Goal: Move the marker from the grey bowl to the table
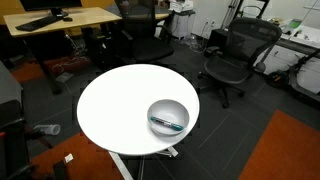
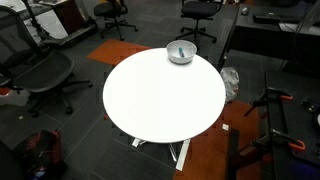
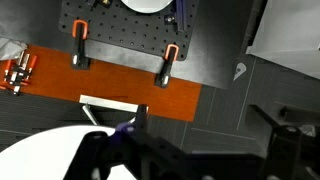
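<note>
The grey bowl (image 1: 172,102) stands on the round white table (image 1: 115,105) near its edge, and it also shows in an exterior view (image 2: 187,56). The marker (image 1: 166,123), dark with a teal section, lies inside the bowl; it is a small dark streak in an exterior view (image 2: 181,51). The arm shows in neither exterior view. In the wrist view my gripper (image 3: 190,145) is a dark shape along the bottom, fingers wide apart and empty, over grey floor. A curve of the table (image 3: 40,160) shows at the lower left. The bowl and marker are out of the wrist view.
Black office chairs (image 1: 238,55) and a light-wood desk (image 1: 60,20) stand beyond the table. Orange carpet (image 3: 120,85), a black perforated board with orange clamps (image 3: 120,30) and a white pedestal base (image 2: 160,150) are below. More chairs (image 2: 40,70) stand around.
</note>
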Tool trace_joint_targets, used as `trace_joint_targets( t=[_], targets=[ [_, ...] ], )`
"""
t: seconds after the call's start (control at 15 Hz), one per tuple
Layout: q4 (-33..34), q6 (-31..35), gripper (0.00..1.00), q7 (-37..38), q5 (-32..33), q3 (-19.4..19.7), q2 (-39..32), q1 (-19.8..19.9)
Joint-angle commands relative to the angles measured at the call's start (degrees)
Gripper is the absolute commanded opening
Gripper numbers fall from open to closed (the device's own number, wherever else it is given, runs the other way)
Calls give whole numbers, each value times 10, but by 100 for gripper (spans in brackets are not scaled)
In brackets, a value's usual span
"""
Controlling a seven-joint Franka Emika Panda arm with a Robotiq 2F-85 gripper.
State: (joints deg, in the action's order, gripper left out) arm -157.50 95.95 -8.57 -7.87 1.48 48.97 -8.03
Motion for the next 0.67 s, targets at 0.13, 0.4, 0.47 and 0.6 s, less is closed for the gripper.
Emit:
trace_joint_targets(
  t=[0.13,0.4,0.47,0.6],
  targets=[
    [2,-3,100,-4,-3,-6,0,7],
    [2,-3,100,-4,-3,-6,0,7],
    [2,6,100,-6,2,-7,-5,9],
    [4,35,100,-1,7,-8,-13,16]
  ],
)
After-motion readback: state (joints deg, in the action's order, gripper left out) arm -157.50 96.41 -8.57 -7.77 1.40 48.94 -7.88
